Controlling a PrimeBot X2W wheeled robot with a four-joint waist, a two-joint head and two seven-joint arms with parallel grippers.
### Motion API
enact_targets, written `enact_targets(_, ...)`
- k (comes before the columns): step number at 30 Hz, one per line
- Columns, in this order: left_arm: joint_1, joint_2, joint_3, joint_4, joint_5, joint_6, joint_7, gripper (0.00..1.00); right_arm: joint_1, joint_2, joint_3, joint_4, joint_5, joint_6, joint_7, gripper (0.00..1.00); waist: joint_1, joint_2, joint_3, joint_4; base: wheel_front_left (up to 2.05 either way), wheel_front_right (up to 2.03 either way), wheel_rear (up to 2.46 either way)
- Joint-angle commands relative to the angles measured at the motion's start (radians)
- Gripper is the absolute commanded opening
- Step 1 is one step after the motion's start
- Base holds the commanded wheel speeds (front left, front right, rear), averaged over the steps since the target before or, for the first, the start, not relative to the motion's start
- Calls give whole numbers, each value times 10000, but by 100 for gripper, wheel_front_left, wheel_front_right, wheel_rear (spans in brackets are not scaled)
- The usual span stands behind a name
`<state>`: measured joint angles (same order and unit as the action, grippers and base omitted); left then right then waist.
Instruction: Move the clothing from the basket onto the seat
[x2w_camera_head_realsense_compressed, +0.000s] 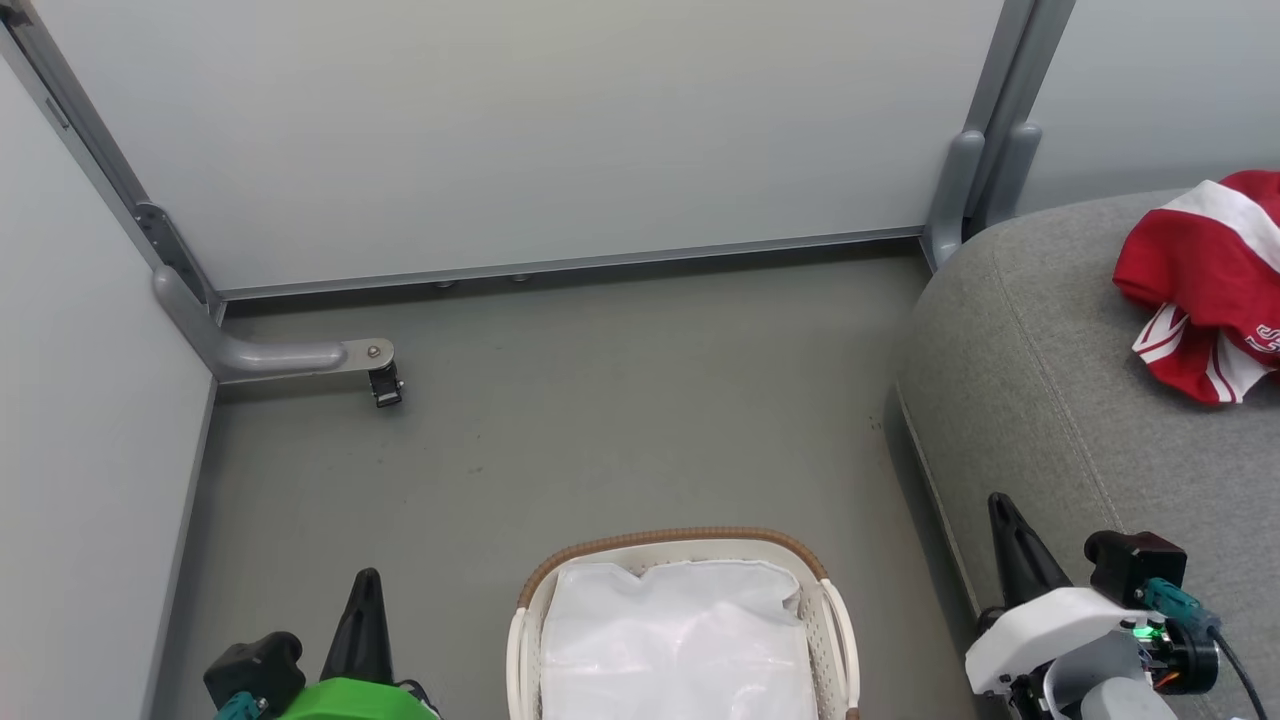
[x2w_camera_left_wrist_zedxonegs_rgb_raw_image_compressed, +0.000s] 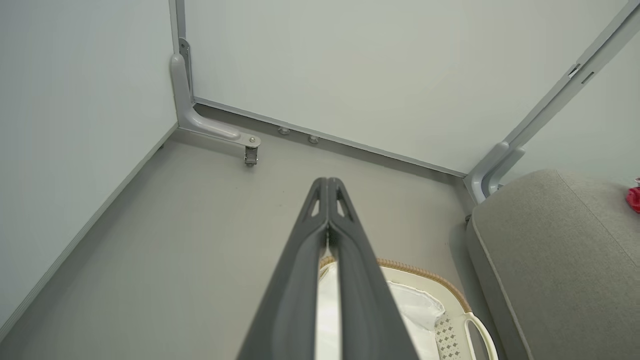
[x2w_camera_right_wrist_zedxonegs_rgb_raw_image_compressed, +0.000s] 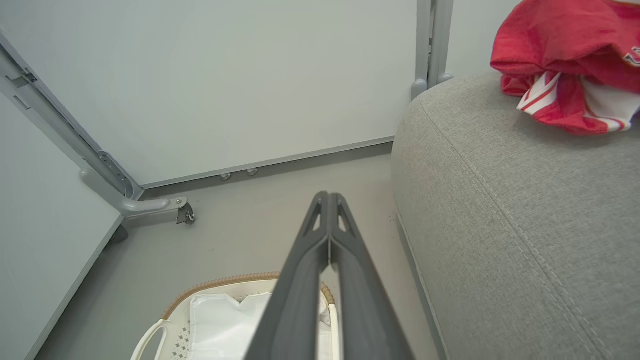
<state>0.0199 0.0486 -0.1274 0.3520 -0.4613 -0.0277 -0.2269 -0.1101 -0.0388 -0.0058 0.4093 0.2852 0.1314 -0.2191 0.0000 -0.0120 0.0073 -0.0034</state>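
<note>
The red clothing (x2w_camera_head_realsense_compressed: 1205, 285) with white stripes lies bunched on the grey seat (x2w_camera_head_realsense_compressed: 1060, 400) at the right; the right wrist view has the clothing (x2w_camera_right_wrist_zedxonegs_rgb_raw_image_compressed: 570, 65) at its upper right on the seat (x2w_camera_right_wrist_zedxonegs_rgb_raw_image_compressed: 500, 210). The white basket (x2w_camera_head_realsense_compressed: 680, 548) with its brown rim stands on the floor at bottom centre, holding just its white liner (x2w_camera_head_realsense_compressed: 675, 640). My left gripper (x2w_camera_head_realsense_compressed: 366, 585) is shut and empty, left of the basket. My right gripper (x2w_camera_head_realsense_compressed: 1003, 510) is shut and empty over the seat's near edge. Both wrist views show fingertips pressed together: left gripper (x2w_camera_left_wrist_zedxonegs_rgb_raw_image_compressed: 327, 181), right gripper (x2w_camera_right_wrist_zedxonegs_rgb_raw_image_compressed: 328, 195).
Pale partition walls close the floor at the back and left. A grey bracket foot with a caster (x2w_camera_head_realsense_compressed: 385, 385) juts out at the left corner. A grey post (x2w_camera_head_realsense_compressed: 975, 190) stands by the seat's far corner. Bare grey floor (x2w_camera_head_realsense_compressed: 620, 400) lies beyond the basket.
</note>
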Motion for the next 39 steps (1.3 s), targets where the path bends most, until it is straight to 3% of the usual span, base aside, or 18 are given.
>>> enact_targets(1, -210, 9, 124, -217, -443, -78, 97, 0, -166, -40, -67, -228, 495, -1, 95, 0, 0, 9, -1, 0, 0, 0, 0)
enact_targets(39, -779, 17, 1175, -600, -5427, -523, 1595, 0, -93, -87, -507, -909, 6263, -5, 1532, 0, 0, 45, -21, 11, 0, 0, 0)
